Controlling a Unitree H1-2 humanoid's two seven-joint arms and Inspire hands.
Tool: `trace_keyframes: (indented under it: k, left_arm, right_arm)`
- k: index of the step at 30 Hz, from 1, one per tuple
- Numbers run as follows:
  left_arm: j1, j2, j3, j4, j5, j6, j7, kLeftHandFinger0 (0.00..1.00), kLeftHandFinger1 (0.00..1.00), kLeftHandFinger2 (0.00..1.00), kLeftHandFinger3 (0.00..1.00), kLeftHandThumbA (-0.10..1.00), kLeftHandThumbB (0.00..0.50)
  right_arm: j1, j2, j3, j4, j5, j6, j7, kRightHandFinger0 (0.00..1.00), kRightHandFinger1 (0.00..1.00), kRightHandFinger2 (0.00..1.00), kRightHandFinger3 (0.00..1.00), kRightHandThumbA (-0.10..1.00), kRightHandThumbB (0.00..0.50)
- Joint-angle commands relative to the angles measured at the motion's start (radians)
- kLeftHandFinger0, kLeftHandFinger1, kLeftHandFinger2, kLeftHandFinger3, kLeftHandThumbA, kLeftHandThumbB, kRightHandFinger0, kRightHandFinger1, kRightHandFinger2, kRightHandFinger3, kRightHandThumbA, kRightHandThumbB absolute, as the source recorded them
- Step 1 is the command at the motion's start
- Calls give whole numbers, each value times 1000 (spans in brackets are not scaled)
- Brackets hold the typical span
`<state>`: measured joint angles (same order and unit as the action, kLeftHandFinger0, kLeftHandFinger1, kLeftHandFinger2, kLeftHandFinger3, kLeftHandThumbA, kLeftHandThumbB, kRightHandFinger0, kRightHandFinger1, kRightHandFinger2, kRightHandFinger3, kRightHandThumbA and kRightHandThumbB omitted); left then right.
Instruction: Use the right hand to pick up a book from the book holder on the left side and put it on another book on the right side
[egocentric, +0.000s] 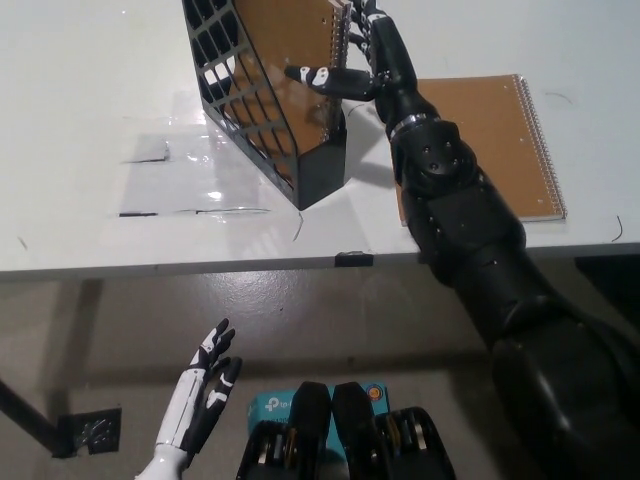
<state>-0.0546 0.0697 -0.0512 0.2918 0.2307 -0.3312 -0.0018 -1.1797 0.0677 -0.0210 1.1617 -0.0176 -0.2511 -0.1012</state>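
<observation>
Book (290, 45) in holder (265, 110) on white table (90, 120).

This looks like a robot test lab rather than a home or office: a plain white bench (90, 60) marked with black tape lines (150, 158) under a clear sheet (205, 175), bare concrete floor (330, 320) near its front edge, and a teal box (268, 408) lying on the floor.
</observation>
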Motion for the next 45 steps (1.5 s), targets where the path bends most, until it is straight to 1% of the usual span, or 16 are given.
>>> trace_keyframes:
  k: [1,11,17,20,21,22,24,25,27,28,31,36,39,40,43,45]
  left_arm:
    - [-6,9,-5,-29,7,-7,14,958,1000,1000,1000,940,209]
    - [-5,11,-5,-38,6,3,11,961,1000,1000,1000,944,212]
    - [-4,13,-8,-40,8,3,10,945,1000,1000,1000,948,210]
    - [0,11,-10,-37,3,3,7,947,1000,1000,1000,942,205]
    - [-3,10,-10,-33,1,3,7,947,1000,1000,1000,941,208]
    - [-3,10,-9,-29,0,-5,10,946,1000,1000,1000,932,201]
    - [-5,11,-8,-25,3,-13,15,946,1000,1000,1000,928,201]
    - [-6,12,-8,-24,1,-16,13,949,1000,1000,998,933,209]
    - [-7,10,-7,-19,-3,-20,14,952,1000,1000,992,934,212]
    - [-9,11,-7,-21,-3,-15,12,952,1000,1000,988,934,206]
    - [-8,13,-7,-17,-1,-17,13,954,1000,1000,988,928,198]
    - [-8,13,-9,-20,3,-10,13,950,1000,1000,982,943,202]
    - [-8,12,-9,-18,3,-17,15,936,1000,1000,975,940,189]
    - [-8,11,-8,-15,1,-18,16,936,1000,1000,975,940,192]
    - [-10,12,-9,-20,5,-13,15,939,1000,1000,976,948,193]
    - [-13,10,-9,-18,5,-13,16,940,1000,1000,974,950,195]
  right_arm:
    - [-81,13,-1,-21,7,-21,-4,923,1000,1000,1000,1000,262]
    - [-86,28,6,7,1,-36,-8,860,940,996,1000,1000,279]
    - [-88,35,12,5,-4,-20,-7,812,847,888,1000,1000,290]
    - [-91,23,60,17,-49,0,14,648,614,647,694,1000,299]
    - [-104,16,84,42,-58,7,58,352,290,345,368,818,319]
    - [-110,12,108,57,-73,7,73,14,18,85,42,232,261]
    - [-116,8,132,71,-82,11,83,0,4,101,34,4,256]
    - [-118,7,144,78,-90,19,83,0,0,201,109,-96,236]
    - [-116,7,157,83,-94,18,51,0,73,447,400,-100,164]
    - [-115,5,159,83,-94,9,44,0,113,517,497,-100,151]
    - [-110,6,169,75,-101,10,11,0,204,597,625,-100,158]
    - [-99,1,173,47,-104,18,-2,0,302,661,649,-100,157]
    - [-95,-2,170,47,-105,7,-2,0,307,657,646,-100,165]
    - [-93,-2,168,44,-104,10,-3,17,360,671,649,-100,166]
    - [-91,-3,164,41,-107,-2,-13,0,296,651,639,-100,168]
    - [-94,-5,160,33,-107,2,-20,0,314,694,681,-100,166]
